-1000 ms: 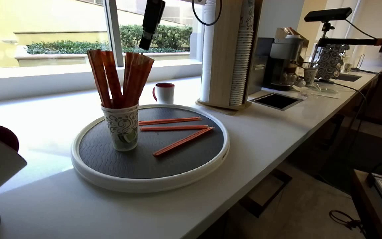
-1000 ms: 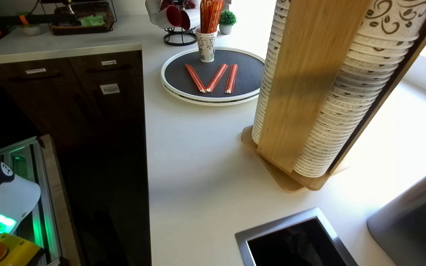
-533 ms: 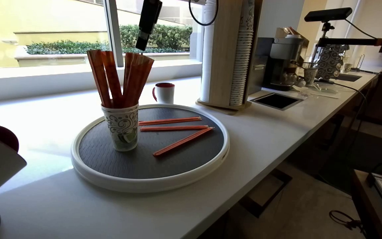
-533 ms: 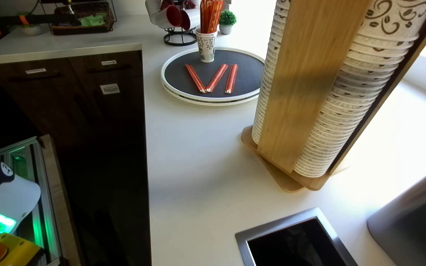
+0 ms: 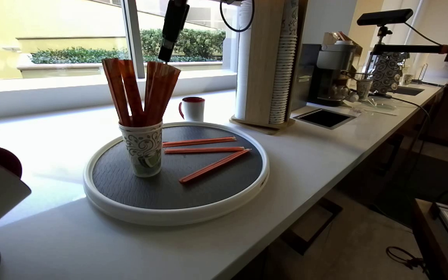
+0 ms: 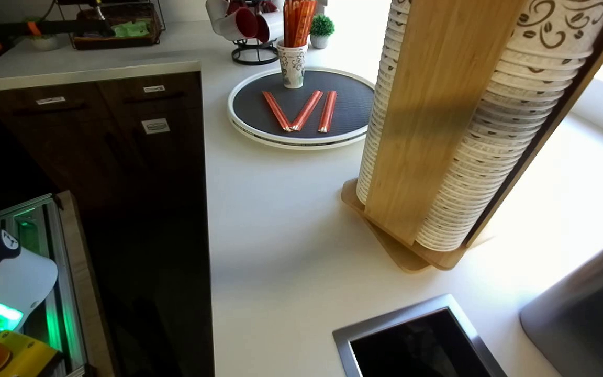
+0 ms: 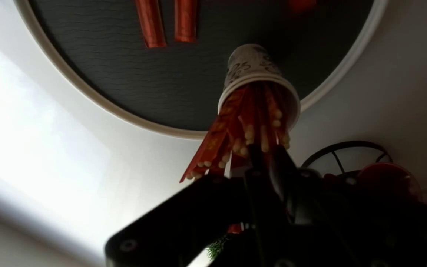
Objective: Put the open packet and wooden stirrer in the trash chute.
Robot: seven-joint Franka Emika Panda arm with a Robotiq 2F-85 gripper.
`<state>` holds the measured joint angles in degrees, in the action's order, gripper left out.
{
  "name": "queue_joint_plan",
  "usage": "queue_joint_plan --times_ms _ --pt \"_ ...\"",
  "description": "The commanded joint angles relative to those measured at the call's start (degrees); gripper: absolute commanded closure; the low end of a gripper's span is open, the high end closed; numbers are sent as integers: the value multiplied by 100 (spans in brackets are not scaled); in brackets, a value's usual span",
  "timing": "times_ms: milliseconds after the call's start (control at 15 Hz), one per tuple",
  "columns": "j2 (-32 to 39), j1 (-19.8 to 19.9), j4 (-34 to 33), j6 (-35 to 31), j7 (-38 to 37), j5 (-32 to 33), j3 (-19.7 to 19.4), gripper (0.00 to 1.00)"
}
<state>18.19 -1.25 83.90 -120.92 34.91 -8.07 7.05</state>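
On round tray (image 5: 142, 194) on counter (image 5: 193, 249): three red packets (image 6: 306, 111), flat, two long axes near-parallel, third slanted, pale ends pointing away from paper cup (image 5: 142, 151); similar bundle (image 5: 163, 93) fanned upright inside. Unclear which opened. Pincer (image 5: 165, 58) at bundle's tips; impossible to say if gripping.
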Motion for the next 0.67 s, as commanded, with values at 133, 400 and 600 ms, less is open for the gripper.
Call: queue_joint_plan --times_ms 133,400,600 --pt "107 67 -135 82 141 -109 89 86" --pt "107 73 -115 74 159 -110 93 88" --pt "110 82 -108 74 172 -114 100 89"
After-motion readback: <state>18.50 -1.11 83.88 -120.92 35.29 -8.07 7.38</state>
